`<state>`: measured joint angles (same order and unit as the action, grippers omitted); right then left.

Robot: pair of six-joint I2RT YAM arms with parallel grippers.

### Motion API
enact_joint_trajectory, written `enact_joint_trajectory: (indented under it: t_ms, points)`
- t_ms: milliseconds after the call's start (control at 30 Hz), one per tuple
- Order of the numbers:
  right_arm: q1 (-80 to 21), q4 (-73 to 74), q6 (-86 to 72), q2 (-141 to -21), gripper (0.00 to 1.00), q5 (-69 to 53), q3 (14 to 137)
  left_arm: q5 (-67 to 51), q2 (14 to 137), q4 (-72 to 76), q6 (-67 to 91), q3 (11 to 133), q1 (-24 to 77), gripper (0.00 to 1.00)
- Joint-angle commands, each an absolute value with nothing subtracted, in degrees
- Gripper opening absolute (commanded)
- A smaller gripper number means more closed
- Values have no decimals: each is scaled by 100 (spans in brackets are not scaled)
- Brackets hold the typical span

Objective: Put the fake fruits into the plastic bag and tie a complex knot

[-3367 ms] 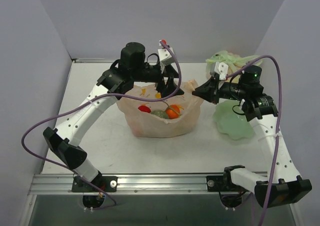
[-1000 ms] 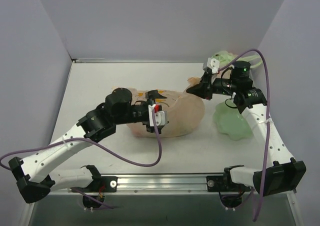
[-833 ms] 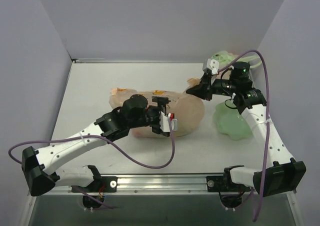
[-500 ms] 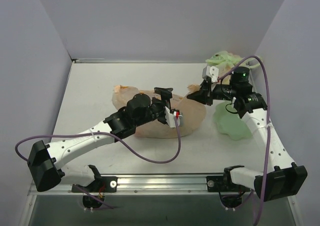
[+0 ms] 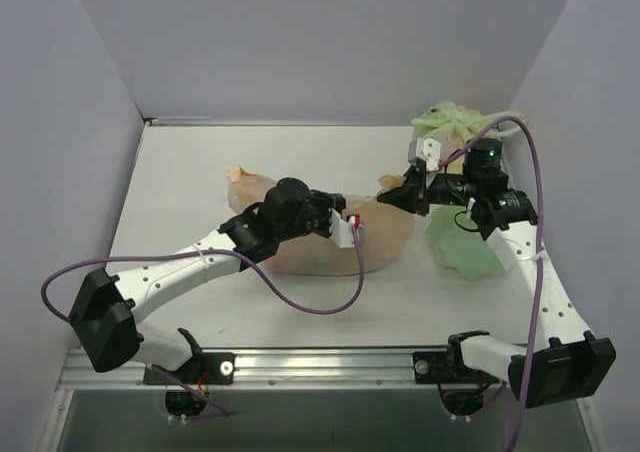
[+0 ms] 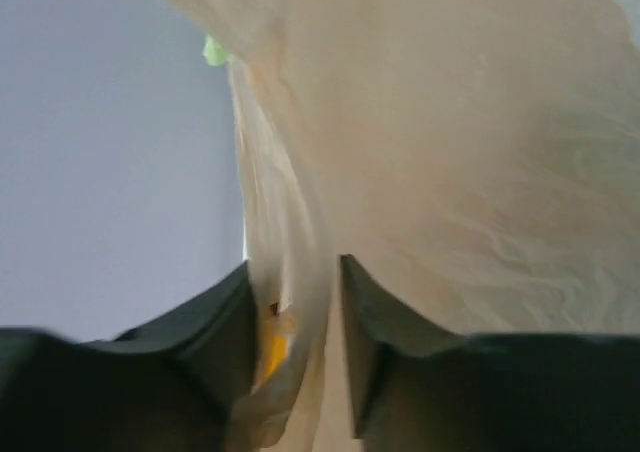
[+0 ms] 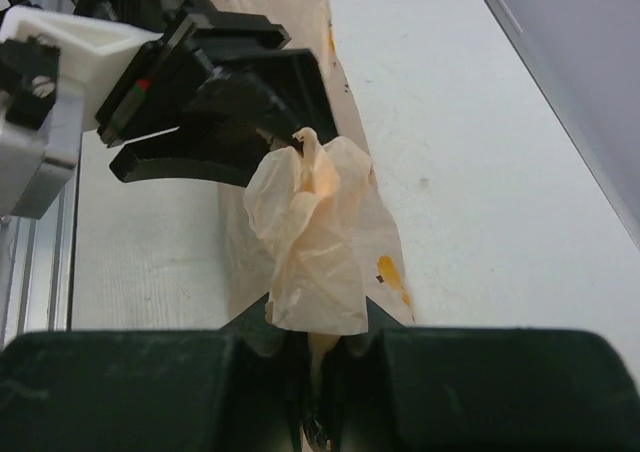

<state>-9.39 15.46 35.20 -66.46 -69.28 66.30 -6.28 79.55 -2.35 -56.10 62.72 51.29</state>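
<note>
The peach plastic bag (image 5: 390,234) stands mid-table, held up by its right end, its banana print showing in places. My right gripper (image 5: 393,198) is at the bag's right end, shut on a crumpled bunch of its film (image 7: 315,222) that sticks up out of the right gripper (image 7: 318,337). My left gripper (image 5: 352,213) reaches across the bag's top from the left. In the left wrist view a fold of the bag (image 6: 290,222) runs through the left gripper (image 6: 295,272), whose jaws stand narrowly apart. Its black fingers (image 7: 250,82) sit just behind the held bunch. The fake fruits are hidden. No knot shows.
A pale green bag (image 5: 455,122) sits at the back right, and a light green film sheet (image 5: 465,250) lies under my right forearm. A purple cable (image 5: 310,307) loops over the table in front of the bag. An aluminium rail (image 5: 320,364) runs along the near edge.
My left arm has come down lower over the bag, and its jaws have narrowed around a fold of film. The right gripper has shifted slightly nearer with its bunch.
</note>
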Motion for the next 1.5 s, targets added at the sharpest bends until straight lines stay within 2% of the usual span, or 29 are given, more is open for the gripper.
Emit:
enact_joint_trajectory:
  t_ms: [0, 33, 67, 133, 267, 500, 867, 933, 1000, 1033, 1100, 1133, 1233, 1367, 1467]
  points:
    - [-879, 1198, 2982, -6661, 0, -6822, 6645, -1274, 7779, -808, -5799, 6241, 5142, 38]
    - [-879, 960, 2214, -6706, 0, -6707, 6601, -1396, 7752, -861, -5870, 5988, 5150, 22]
    - [-879, 767, 1910, -6758, 0, -6619, 6548, -1441, 7717, -879, -5932, 5881, 5159, 12]
    - [-914, 178, 1313, -6916, 0, -6207, 6338, -1546, 7726, -879, -6020, 5670, 5159, 0]
    - [-1054, -395, -198, -7355, 0, -5793, 6293, -1731, 7857, -879, -6214, 5152, 5194, 0]
    - [-1502, -650, -1422, -8146, 0, -5204, 6267, -1837, 8332, -546, -6451, 4721, 5194, 0]
    - [-1591, 130, -1582, -8771, 0, -4711, 6468, -1679, 8543, -308, -6513, 4280, 5308, 0]
    - [-1635, 211, -1434, -8850, 0, -4746, 6591, -1591, 8334, -343, -6242, 4446, 5413, 18]
    - [-1705, 378, -1275, -8895, 0, -4764, 6671, -1739, 8061, -796, -5584, 4823, 5440, 42]
    - [-1714, 404, -1231, -8903, 0, -4790, 6706, -2036, 7772, -974, -5294, 5017, 5440, 58]
    - [-1740, 518, -1038, -8877, 0, -4825, 6750, -2406, 7464, -1534, -4520, 5667, 5441, 72]
    - [-1749, 536, -959, -8868, 0, -4825, 6750, -2539, 7123, -1625, -4239, 5834, 5440, 85]
    - [-1784, 598, -730, -8745, 0, -4808, 6706, -3066, 6437, -1845, -3421, 6239, 5440, 97]
    - [-1837, 782, -440, -8631, 0, -4816, 6706, -3016, 5741, -1995, -2306, 6547, 5353, 97]
    - [-1872, 878, -273, -8605, 0, -4869, 6750, -2944, 5169, -2153, -1734, 6460, 4722, 97]
